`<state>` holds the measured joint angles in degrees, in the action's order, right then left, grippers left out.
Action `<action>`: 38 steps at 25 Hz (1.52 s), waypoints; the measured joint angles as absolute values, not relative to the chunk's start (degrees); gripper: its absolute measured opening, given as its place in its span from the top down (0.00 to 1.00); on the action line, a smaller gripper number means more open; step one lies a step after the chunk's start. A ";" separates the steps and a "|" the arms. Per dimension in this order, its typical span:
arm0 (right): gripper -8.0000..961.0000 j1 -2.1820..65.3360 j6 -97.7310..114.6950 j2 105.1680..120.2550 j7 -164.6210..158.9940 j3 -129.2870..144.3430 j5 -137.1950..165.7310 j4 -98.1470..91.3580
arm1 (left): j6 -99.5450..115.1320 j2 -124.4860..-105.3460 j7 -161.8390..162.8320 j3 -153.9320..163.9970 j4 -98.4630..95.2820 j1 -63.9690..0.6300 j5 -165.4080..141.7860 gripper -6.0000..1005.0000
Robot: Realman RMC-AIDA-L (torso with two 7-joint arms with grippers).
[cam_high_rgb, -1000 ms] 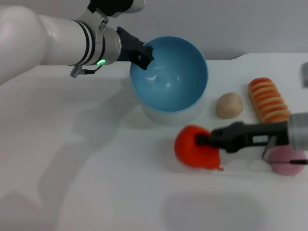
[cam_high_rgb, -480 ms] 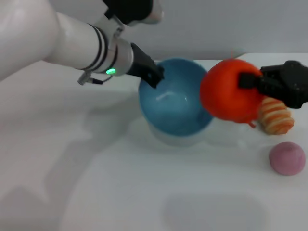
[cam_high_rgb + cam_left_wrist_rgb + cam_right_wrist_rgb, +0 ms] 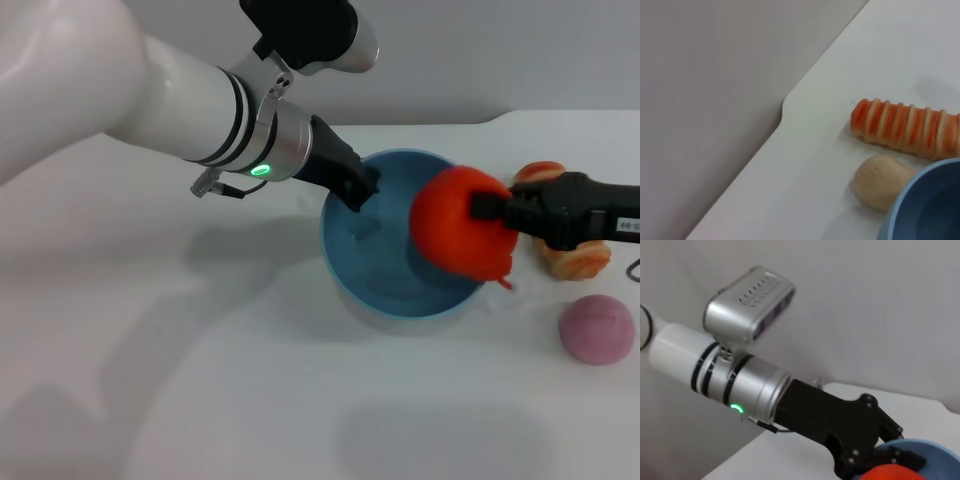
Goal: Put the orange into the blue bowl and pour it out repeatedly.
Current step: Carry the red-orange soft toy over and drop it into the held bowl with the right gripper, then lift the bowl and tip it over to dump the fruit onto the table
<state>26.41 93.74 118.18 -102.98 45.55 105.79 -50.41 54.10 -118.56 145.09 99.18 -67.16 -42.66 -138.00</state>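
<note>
The blue bowl (image 3: 375,275) is held up above the white table, right of centre. My left gripper (image 3: 358,186) is shut on its far-left rim. The orange (image 3: 458,223), bright red-orange, hangs above the bowl's right half, and my right gripper (image 3: 490,208) is shut on it from the right. In the right wrist view the top of the orange (image 3: 895,472) shows low down, beside the left gripper (image 3: 885,452) and the bowl's rim (image 3: 932,446). A curved piece of the bowl (image 3: 927,205) shows in the left wrist view.
A striped orange-and-cream roll (image 3: 572,258) lies right of the bowl, partly behind my right arm; it shows as the striped roll (image 3: 905,129) in the left wrist view. A pink ball (image 3: 597,329) sits at the front right. A beige ball (image 3: 879,180) lies on the table by the bowl's right side.
The bowl has gone from tilted toward me to upright and shifted right with my left gripper. My right gripper lifted the orange off the table and brought it over the bowl.
</note>
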 joint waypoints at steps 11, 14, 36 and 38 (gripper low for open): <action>0.80 27.18 90.03 118.25 -102.92 44.60 106.32 -48.22 | 53.97 -118.49 145.09 99.33 -67.14 -42.17 -137.96 1.00; 0.70 26.81 90.50 118.24 -102.87 44.24 104.75 -48.71 | 53.44 -118.48 145.10 99.57 -67.09 -42.11 -138.18 1.00; 0.35 15.21 83.43 118.85 -42.55 22.73 79.36 -14.97 | 29.44 -118.47 142.82 109.76 -66.97 -38.36 -148.04 1.00; 0.33 14.90 83.63 118.84 -39.71 21.31 77.68 -11.80 | 26.60 -118.54 142.82 111.98 -68.28 -37.71 -151.34 1.00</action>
